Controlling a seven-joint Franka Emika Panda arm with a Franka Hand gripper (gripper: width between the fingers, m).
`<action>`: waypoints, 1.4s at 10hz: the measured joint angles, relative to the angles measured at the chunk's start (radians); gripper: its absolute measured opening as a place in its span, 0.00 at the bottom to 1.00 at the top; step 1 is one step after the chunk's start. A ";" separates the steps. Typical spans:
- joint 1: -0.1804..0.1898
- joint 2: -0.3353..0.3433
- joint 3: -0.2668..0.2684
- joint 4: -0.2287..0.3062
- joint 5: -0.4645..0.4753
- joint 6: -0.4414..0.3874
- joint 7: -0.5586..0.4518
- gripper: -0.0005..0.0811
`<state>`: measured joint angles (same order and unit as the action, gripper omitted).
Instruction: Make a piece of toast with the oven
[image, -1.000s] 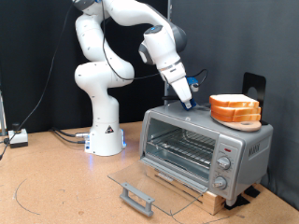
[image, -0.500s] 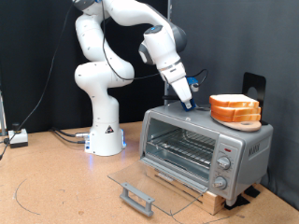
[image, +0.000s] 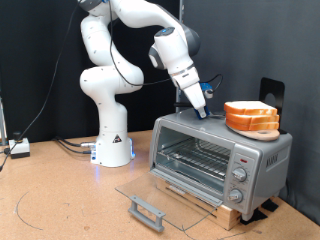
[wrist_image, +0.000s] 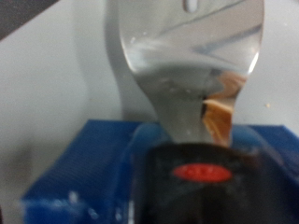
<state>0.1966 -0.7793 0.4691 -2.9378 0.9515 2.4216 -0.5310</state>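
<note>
Nothing is shifting: the gripper (image: 203, 113) is still resting on the oven (image: 220, 150), its grip unreadable. The toast (image: 251, 117) is sitting untouched on the plate (image: 250, 130), door hanging open.

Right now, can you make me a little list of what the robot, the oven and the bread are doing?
gripper: its tip is down at the oven's top, at the back, by a blue-handled tool
tool end: a shiny metal blade fills the wrist view
oven: silver, door dropped open, rack inside looks bare
door handle: lying low in front, on the glass door
piece of toast: stacked on a beige plate on the oven's top, towards the exterior view's right
toast touched: no, gripper is beside it, apart
</note>
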 joint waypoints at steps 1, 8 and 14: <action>0.000 0.000 0.001 0.002 0.009 0.000 0.000 0.99; -0.004 -0.001 0.004 0.020 0.007 -0.009 0.021 0.99; -0.023 -0.001 0.026 0.021 -0.003 -0.028 0.049 0.97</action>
<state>0.1735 -0.7800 0.4954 -2.9172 0.9481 2.3934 -0.4821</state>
